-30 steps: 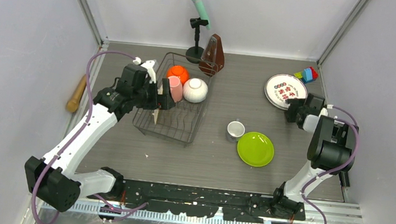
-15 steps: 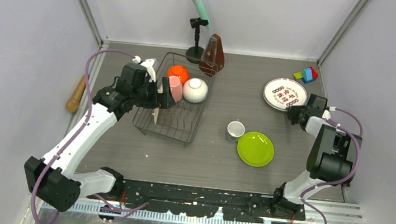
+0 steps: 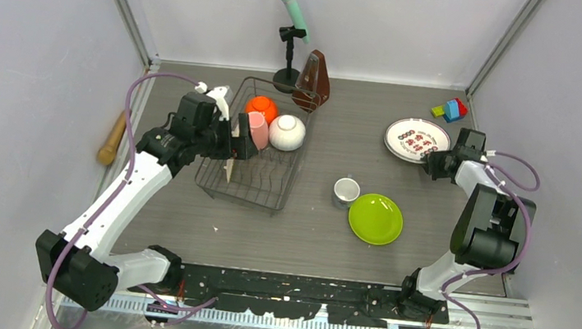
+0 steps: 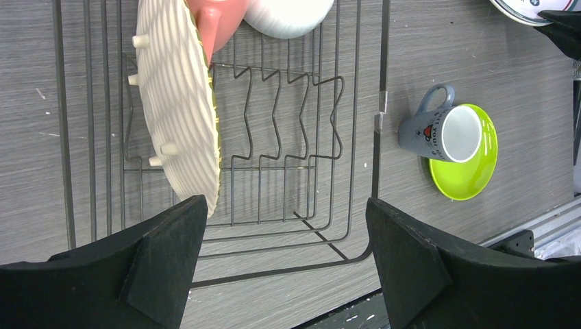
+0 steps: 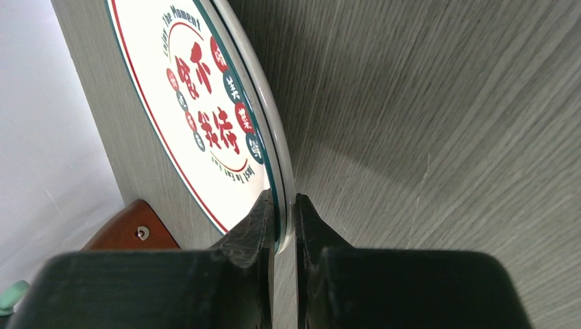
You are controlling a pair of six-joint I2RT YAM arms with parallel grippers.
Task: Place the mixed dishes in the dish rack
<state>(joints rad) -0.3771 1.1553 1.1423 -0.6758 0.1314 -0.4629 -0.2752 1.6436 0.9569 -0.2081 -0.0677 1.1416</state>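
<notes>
The dish rack (image 3: 284, 182) holds an orange bowl (image 3: 261, 106), a white bowl (image 3: 287, 133), a pink mug (image 3: 257, 131) and the tan woven plate (image 4: 178, 103) standing on edge. My left gripper (image 4: 284, 274) is open and empty above the rack's near end (image 4: 301, 226). My right gripper (image 5: 284, 212) is shut on the rim of a white plate with red-green marks (image 5: 205, 103), at the far right of the table (image 3: 415, 138). A small grey cup (image 3: 346, 191) stands beside the lime-green plate (image 3: 375, 218) on the table.
A brown metronome (image 3: 314, 80) and a teal microphone on a stand (image 3: 292, 3) are behind the rack. Toy blocks (image 3: 451, 109) lie in the far right corner. A wooden roller (image 3: 113, 138) lies by the left wall.
My right gripper has shut on the rim of the white plate and raised that edge a little. The left arm has not moved.
</notes>
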